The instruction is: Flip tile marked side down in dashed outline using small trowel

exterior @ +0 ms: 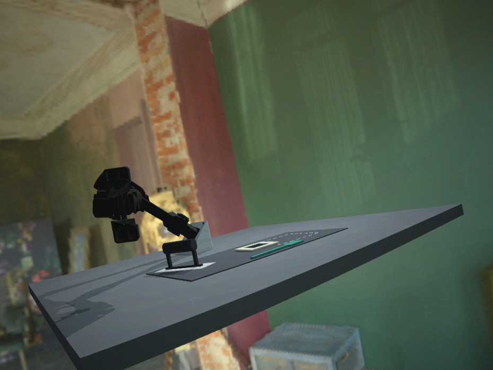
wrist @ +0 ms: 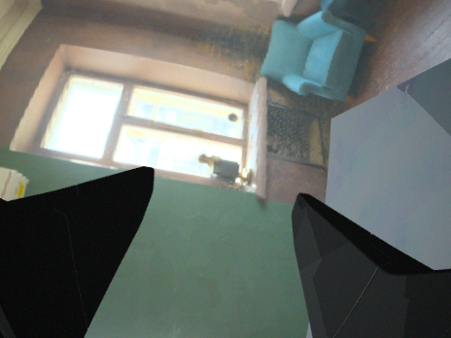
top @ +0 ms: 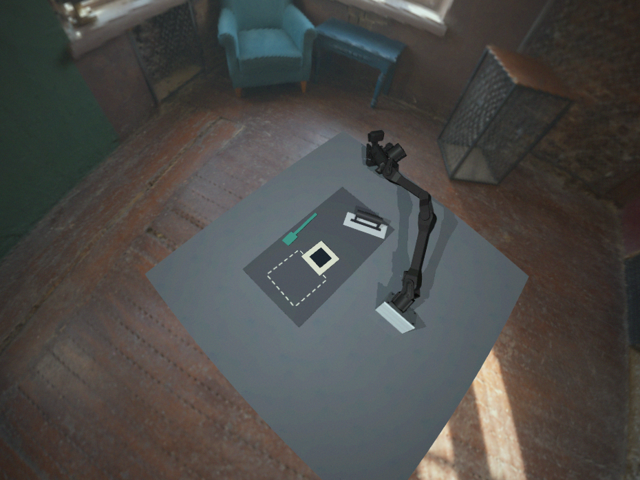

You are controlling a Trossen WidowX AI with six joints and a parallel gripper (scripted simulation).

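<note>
Grey surface point(top: 330, 371) on a worn wooden floor, dark mat point(top: 356, 247) laid on it.
The pincer point(top: 376, 147) hung spread and empty above the surface's far corner. The green trowel point(top: 299, 228) lay flat on the mat, just beside the tile point(top: 320, 256), whose dark marked face pointed up at the corner of the dashed outline point(top: 281, 286).

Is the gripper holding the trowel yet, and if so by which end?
No, nothing is held. The gripper is open, high above the table's far corner; the trowel lies on the mat.
</note>
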